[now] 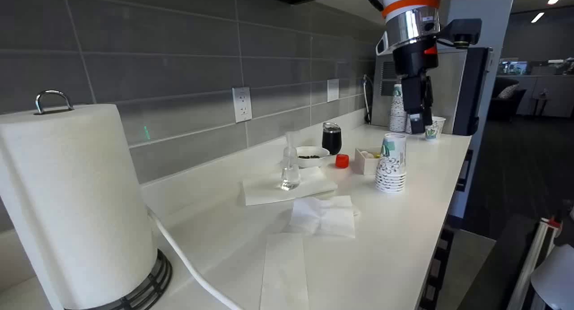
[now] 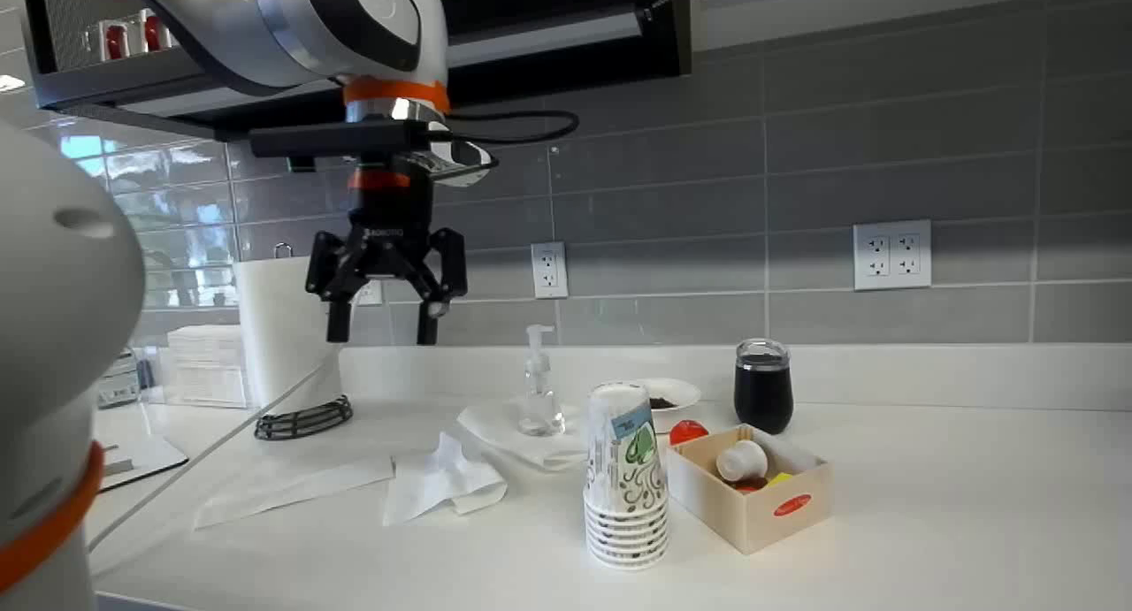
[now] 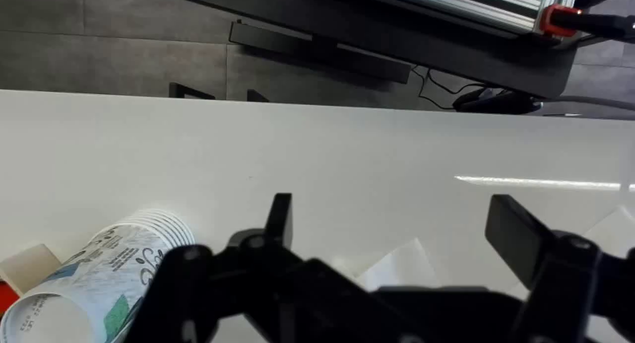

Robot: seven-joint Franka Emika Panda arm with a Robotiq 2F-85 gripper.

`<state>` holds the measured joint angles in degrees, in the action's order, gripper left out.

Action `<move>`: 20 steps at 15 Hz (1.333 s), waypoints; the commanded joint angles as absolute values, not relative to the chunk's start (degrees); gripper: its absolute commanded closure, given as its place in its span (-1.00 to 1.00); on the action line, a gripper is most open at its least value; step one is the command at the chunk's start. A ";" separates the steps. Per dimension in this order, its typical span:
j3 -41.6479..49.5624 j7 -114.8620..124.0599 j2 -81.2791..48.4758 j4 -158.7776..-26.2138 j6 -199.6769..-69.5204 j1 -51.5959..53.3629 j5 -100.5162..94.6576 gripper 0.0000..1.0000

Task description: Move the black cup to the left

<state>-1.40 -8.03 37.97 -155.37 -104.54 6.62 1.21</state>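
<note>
The black cup (image 2: 763,394), with a clear lid on top, stands upright on the white counter against the backsplash, behind the small wooden box. It also shows in an exterior view (image 1: 332,141) beside the white bowl. It is out of the wrist view. My gripper (image 2: 382,324) hangs high above the counter with its fingers pointing down, well apart from the cup. In an exterior view (image 1: 417,121) it is seen nearly edge-on. In the wrist view the two fingers (image 3: 389,209) are wide apart with nothing between them.
A stack of paper cups (image 2: 626,478) stands near the wooden box (image 2: 752,505). A red cap (image 1: 342,161), a white bowl (image 1: 314,156), a soap dispenser (image 2: 539,390) and napkins (image 1: 323,216) lie around. A paper towel roll (image 1: 80,202) stands farther along. A cabinet (image 2: 566,54) hangs above.
</note>
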 commanded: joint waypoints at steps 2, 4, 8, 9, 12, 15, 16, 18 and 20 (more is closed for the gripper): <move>-1.49 -8.06 37.97 -155.25 -104.36 6.53 1.26 -1.00; -1.49 -8.06 37.97 -155.25 -104.36 6.53 1.26 -1.00; -1.50 -6.27 36.25 -154.17 -105.32 5.23 0.62 -1.00; -1.36 -5.40 35.62 -153.59 -105.57 4.44 0.12 -1.00; -0.20 -3.36 33.67 -150.75 -105.76 0.84 -2.69 -1.00; 1.60 -2.80 30.57 -146.30 -105.70 -2.90 -6.21 -1.00; 2.30 -2.72 29.20 -144.66 -105.79 -3.93 -7.17 -1.00; 4.07 -2.85 25.99 -141.26 -107.71 -6.03 -8.89 -1.00; 5.91 -3.66 22.47 -138.08 -110.73 -7.38 -9.78 -1.00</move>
<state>3.84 -3.57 29.23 -144.12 -107.84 -5.66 -7.72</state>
